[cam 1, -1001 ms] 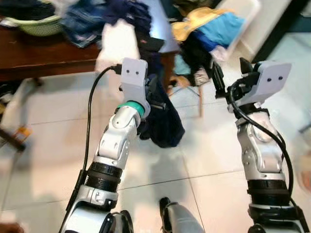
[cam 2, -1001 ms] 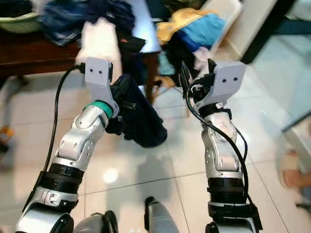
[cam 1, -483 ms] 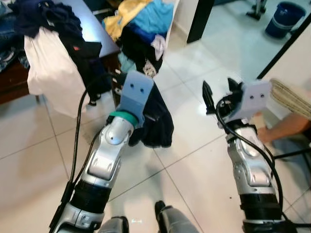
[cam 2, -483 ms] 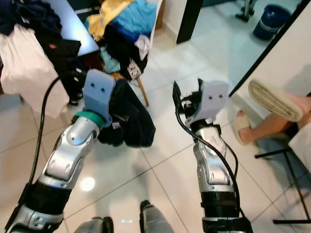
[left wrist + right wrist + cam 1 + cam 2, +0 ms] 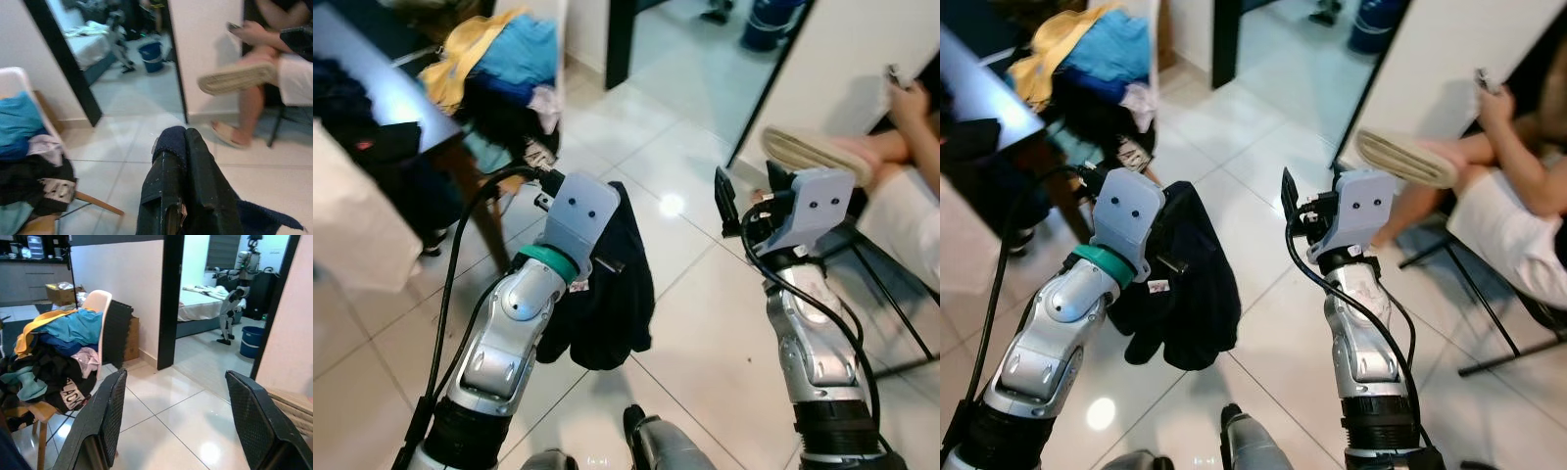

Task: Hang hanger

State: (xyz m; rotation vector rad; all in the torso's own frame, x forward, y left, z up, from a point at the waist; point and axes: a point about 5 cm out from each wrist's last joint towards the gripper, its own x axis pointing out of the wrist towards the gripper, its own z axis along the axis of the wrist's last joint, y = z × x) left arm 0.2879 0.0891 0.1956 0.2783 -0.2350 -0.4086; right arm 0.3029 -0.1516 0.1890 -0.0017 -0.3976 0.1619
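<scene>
Fabric fills my left end effector (image 5: 178, 196): its black fingers are clamped on a dark navy knitted garment (image 5: 1185, 294), which hangs from it above the glossy white tiled floor (image 5: 705, 304). I cannot make out a hanger inside the cloth. My right end effector (image 5: 188, 418) is raised beside it, fingers spread wide with nothing between them. A white plastic chair (image 5: 100, 308) holds a heap of yellow, blue and black clothes (image 5: 54, 347). A blue bucket (image 5: 252, 340) stands by a bed past the doorway. A seated person's slippered foot (image 5: 1405, 157) is near my right arm.
</scene>
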